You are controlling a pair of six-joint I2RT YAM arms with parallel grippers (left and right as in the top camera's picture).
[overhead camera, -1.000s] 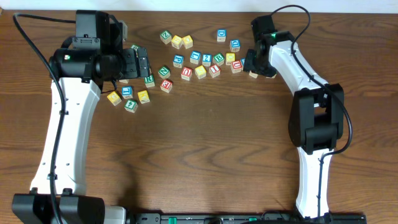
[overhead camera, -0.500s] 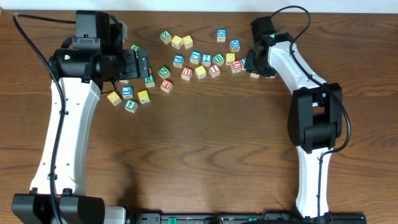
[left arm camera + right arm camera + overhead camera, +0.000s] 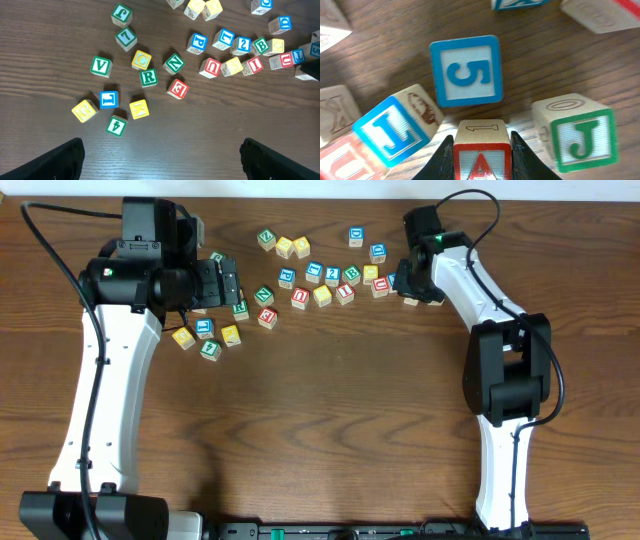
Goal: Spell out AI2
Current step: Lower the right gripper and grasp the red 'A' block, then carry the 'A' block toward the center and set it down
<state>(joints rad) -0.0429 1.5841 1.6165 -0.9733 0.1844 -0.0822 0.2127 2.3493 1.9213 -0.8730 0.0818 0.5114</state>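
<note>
The right gripper (image 3: pixel 481 146) has its jaws closed on the red A cube (image 3: pixel 481 162), at the far right edge of the scattered blocks (image 3: pixel 300 248) on the tabletop (image 3: pixel 330 410). The red I cube (image 3: pixel 345 293) and blue 2 cube (image 3: pixel 332 276) lie close together, left of it and nearer the right arm. The left gripper (image 3: pixel 161 150) hangs with jaws spread wide, holding nothing.

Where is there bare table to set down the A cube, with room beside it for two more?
The widest free patch is the bare table on the robot's side of the cubes, between the left arm and the right arm. It is crowded in the row around the 2 cube and I cube, and around the right gripper, shut on the A cube.
</note>
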